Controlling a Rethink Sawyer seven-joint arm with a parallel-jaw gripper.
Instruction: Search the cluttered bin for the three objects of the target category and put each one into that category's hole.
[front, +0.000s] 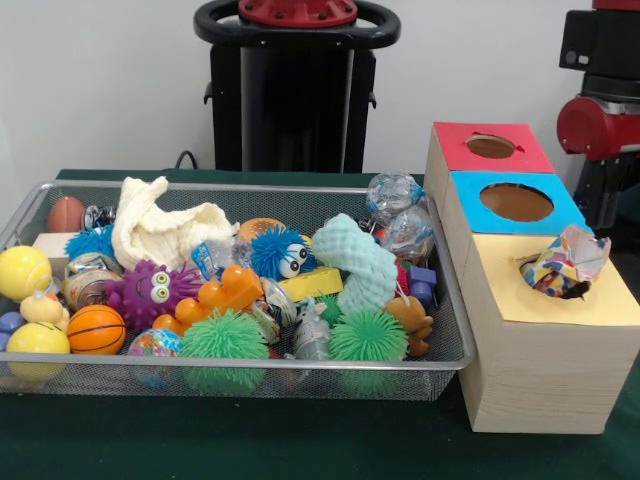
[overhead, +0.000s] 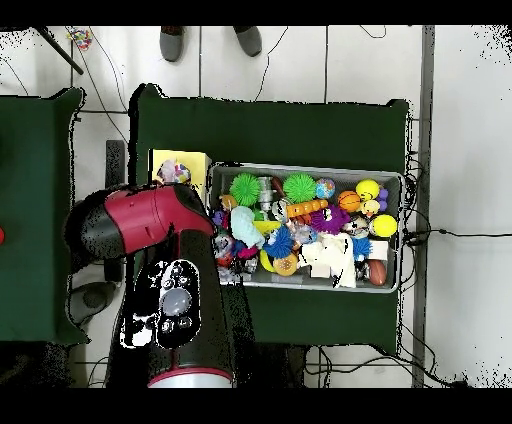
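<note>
The tool itself cannot be made out in either view: in the overhead view the red and black arm (overhead: 150, 225) covers the place where it would be, and the front view shows only part of the arm at the right edge, so whether it is spread or pressed together cannot be told.

Nearest on the green bench (front: 300, 440), the wire mesh bin (front: 230, 375) holds a jumble of toys. Two green spiky balls (front: 224, 340) sit at its front wall, partly veiled by the mesh. A small orange basketball (front: 96, 328) and yellow balls lie at the left, a purple spiky toy with eyes (front: 150, 290) and a blue one (front: 280, 252) mid-bin, a white cloth (front: 160, 225) behind.

Beside the bin stands the wooden box (front: 540, 380). A crumpled colourful wrapper (front: 565, 265) sits in its yellow hole, hiding the opening; the blue hole (front: 516, 202) and red hole (front: 490, 146) lie farther back. No writing is readable.
</note>
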